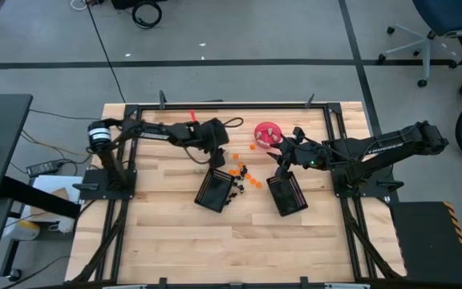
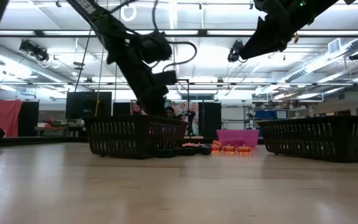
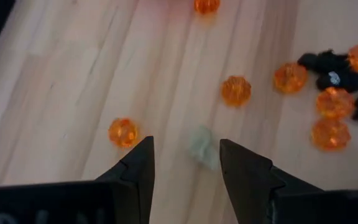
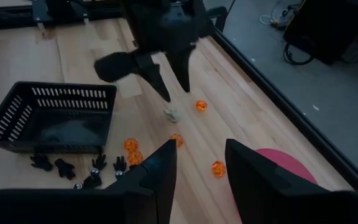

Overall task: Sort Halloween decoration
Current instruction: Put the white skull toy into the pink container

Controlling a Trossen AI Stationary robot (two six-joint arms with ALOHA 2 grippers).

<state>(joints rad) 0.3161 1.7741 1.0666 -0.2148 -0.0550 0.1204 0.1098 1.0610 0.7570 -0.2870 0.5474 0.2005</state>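
The left gripper [image 3: 184,163], fingers spread, hangs over a pale piece [image 3: 202,144] ringed by orange pumpkins [image 3: 235,91], near what looks like black spiders [image 3: 328,67]; right gripper [image 4: 201,165] open

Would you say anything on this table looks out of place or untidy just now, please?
Yes: the decoration pieces are still loose on the wood. Orange pieces and black pieces lie scattered outside the left basket, and one pale piece lies alone on the table between the left gripper's open fingers.
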